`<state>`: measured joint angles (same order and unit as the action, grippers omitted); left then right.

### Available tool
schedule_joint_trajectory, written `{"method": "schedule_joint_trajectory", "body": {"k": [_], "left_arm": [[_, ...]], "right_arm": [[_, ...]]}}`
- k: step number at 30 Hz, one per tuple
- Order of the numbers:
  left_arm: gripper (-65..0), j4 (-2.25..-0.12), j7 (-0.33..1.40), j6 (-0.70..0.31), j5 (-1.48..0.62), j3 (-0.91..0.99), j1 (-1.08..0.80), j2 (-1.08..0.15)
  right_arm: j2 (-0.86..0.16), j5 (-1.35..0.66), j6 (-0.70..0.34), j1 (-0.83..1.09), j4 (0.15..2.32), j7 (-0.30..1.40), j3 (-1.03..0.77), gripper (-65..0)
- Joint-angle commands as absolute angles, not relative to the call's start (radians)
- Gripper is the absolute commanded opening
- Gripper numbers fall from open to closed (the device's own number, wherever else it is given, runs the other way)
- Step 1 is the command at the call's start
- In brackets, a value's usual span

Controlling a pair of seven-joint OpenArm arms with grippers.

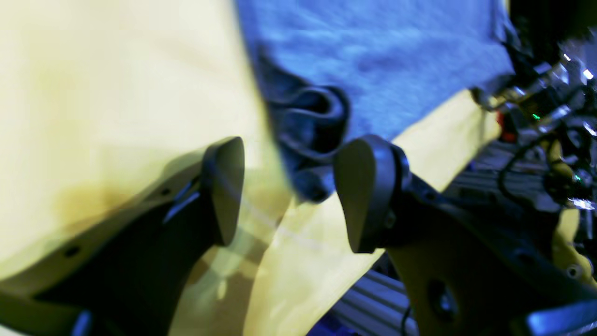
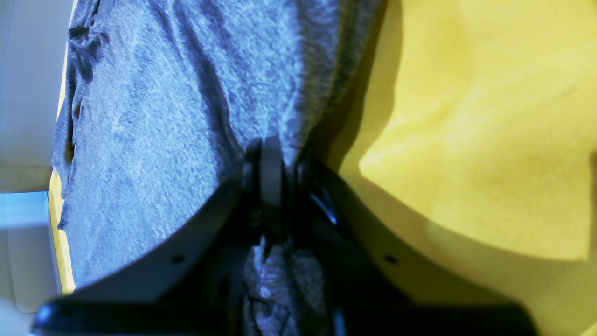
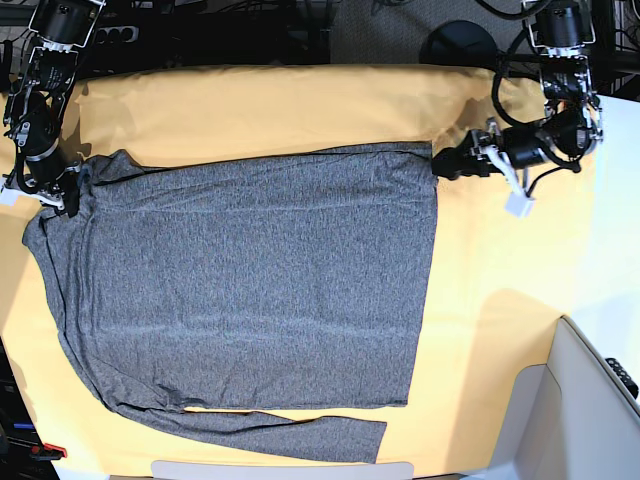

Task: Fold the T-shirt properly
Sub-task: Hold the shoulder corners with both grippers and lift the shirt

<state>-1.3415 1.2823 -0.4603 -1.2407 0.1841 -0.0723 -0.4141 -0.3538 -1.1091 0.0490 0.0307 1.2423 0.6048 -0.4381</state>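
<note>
The grey T-shirt [image 3: 250, 280] lies spread flat on the yellow table cloth [image 3: 490, 260], with one long sleeve [image 3: 290, 432] lying along its near edge. My left gripper [image 1: 289, 196] is open, its two pads either side of the shirt's bunched corner [image 1: 310, 135], which lies just beyond the tips; in the base view this gripper [image 3: 447, 163] is at the shirt's far right corner. My right gripper [image 2: 273, 172] is shut on a pinch of shirt fabric [image 2: 154, 116]; in the base view it [image 3: 68, 196] is at the shirt's far left corner.
A white bin [image 3: 575, 400] stands at the near right corner. Cables and arm mounts [image 3: 300, 30] lie beyond the far edge. The cloth's edge hangs off the table next to the left gripper [image 1: 298, 289], above a metal frame [image 1: 368, 303].
</note>
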Motion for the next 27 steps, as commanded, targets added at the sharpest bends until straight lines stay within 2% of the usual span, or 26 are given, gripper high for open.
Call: {"method": "schedule_joint_trajectory", "body": {"k": [1, 14, 20, 27], "left_arm": [[-31.2, -1.349, 1.291, -0.452, -1.224, 0.189, -0.067, -0.426], [-31.2, -1.349, 1.300, -0.450, -1.224, 0.180, -0.087, -0.363], [-31.2, -1.351, 1.290, -0.450, -1.224, 0.099, -0.079, -0.348], [-31.2, -1.351, 1.288, -0.450, -1.224, 0.091, -0.079, -0.328]], "right_arm": [[-0.346, -1.101, 0.081, 0.041, 1.233, 0.674, -0.432, -65.0], [-0.344, -1.101, 0.081, 0.039, 1.231, 0.673, -0.432, -65.0], [-0.344, -1.101, 0.081, 0.039, 1.231, 0.673, -0.432, -65.0], [-0.344, -1.101, 0.081, 0.042, 1.231, 0.673, -0.432, -65.0]]}}
